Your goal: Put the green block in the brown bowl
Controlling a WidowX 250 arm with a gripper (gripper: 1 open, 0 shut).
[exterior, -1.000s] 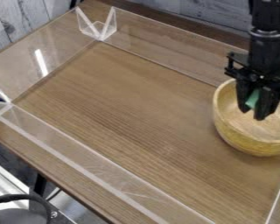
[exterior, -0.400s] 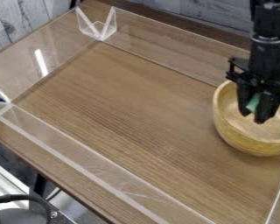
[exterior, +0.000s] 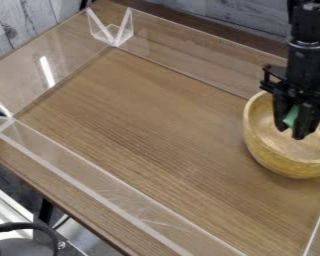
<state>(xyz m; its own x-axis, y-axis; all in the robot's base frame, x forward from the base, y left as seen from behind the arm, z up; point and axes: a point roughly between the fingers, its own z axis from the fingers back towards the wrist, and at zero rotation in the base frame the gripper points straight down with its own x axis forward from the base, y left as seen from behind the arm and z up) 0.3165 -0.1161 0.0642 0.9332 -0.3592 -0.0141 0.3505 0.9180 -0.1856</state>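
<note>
In the camera view, the brown bowl (exterior: 271,155) sits at the right of the table, where it was a moment ago. Over it, the gripper (exterior: 295,124) is closed on the green block (exterior: 290,118), barely shifted since then, so I'd say only the letting go remains.

No readable lettering is showing.
The worktop (exterior: 149,120), the bowl (exterior: 286,145) and the dark arm (exterior: 307,45) are displaying no words, labels, brands, numbers or signs that can be read; the view is small and soft, so fine print on the arm may be escaping notice, and the bowl's far side is partly hiding behind the jaws (exterior: 300,128).
</note>
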